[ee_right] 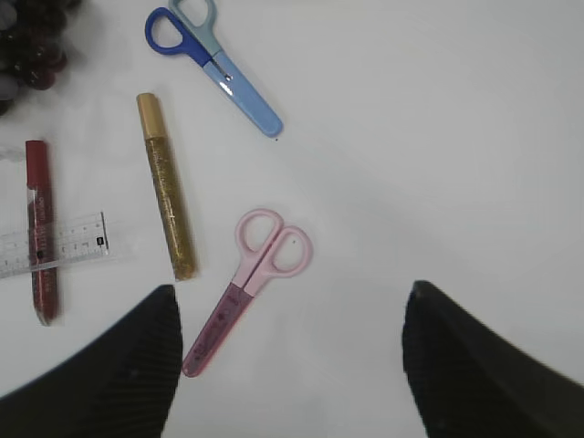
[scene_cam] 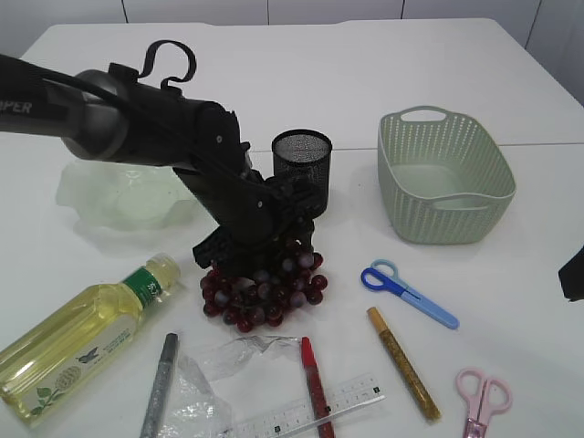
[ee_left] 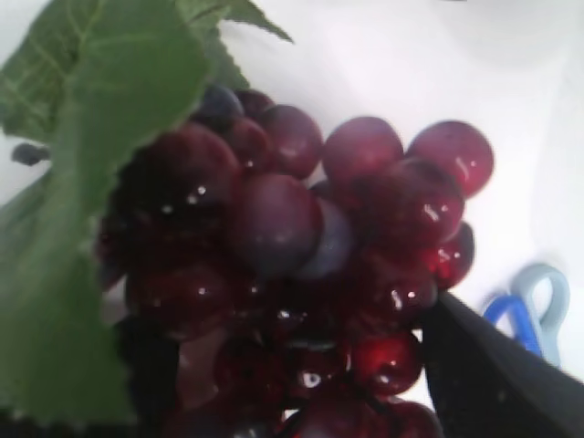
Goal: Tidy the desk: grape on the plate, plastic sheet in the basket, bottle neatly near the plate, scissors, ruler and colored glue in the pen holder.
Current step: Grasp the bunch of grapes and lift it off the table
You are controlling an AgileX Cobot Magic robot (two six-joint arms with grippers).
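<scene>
1. The left arm point(scene_cam: 137, 128) reaches from the left edge to the middle of the white table point(scene_cam: 301, 73).
2. Its gripper point(scene_cam: 265, 239) is down on the grapes point(scene_cam: 265, 287); the finger tips are hidden among them, and the jaws stand wide open.
3. The black mesh pen holder point(scene_cam: 302, 169) stands upright just behind the grapes.
4. The pale green plate point(scene_cam: 105, 201) lies at the left, partly behind the arm.
5. The green basket point(scene_cam: 444, 173) stands at the right.
6. The bottle point(scene_cam: 87, 338) lies on its side at front left.
7. Along the front lie a grey glue pen point(scene_cam: 160, 383), the plastic sheet point(scene_cam: 214, 379), a red glue pen point(scene_cam: 316, 383) across the ruler point(scene_cam: 315, 411), and a gold glue pen point(scene_cam: 402, 362).
8. Blue scissors point(scene_cam: 408, 293) and pink scissors point(scene_cam: 482, 400) lie at the right.
</scene>
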